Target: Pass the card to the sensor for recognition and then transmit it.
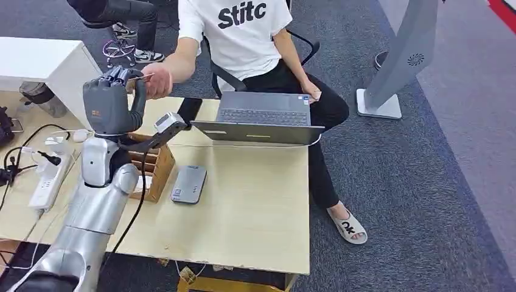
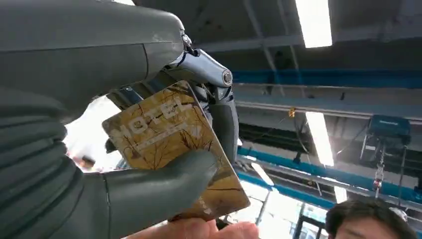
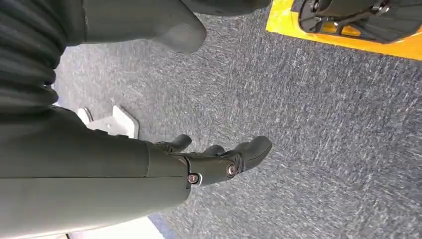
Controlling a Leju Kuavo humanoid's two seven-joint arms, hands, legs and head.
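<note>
One card point(image 2: 171, 149), gold and printed "HOTEL", pinched between thumb and fingers of the left robot hand point(image 1: 112, 100), raised beyond the worktop point(image 1: 255, 201) edge and met by a person's hand point(image 1: 159, 80); right robot hand point(image 3: 219, 159) hanging over carpet, loosely spread, grasping nothing. Handover best done by holding steady and releasing only once the person's grip looks firm. Wooden organiser point(image 1: 153, 167) beside the grey sensor point(image 1: 189, 184): partly hidden by the arm.

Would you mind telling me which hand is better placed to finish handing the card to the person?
Left. The left hand already holds the hotel card raised at the person's hand; the right hand hangs empty above the carpet.
</note>
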